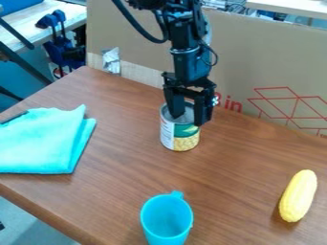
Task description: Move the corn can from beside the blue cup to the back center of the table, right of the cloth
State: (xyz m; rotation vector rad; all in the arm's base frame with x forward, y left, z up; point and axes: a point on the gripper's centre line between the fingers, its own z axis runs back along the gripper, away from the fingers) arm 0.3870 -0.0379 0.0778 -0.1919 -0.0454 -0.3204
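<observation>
The black gripper hangs over the right part of a can's top, its two fingers apart. The can stands upright on the table near the cardboard, with a white, green and yellow label. One finger overlaps the can's grey top and the other comes down along its right edge; whether either one presses on the can I cannot tell.
A blue cup stands at the table's front. The yellow corn lies at the right. A folded turquoise cloth covers the left side of the wooden table. Tall cardboard lines the back edge.
</observation>
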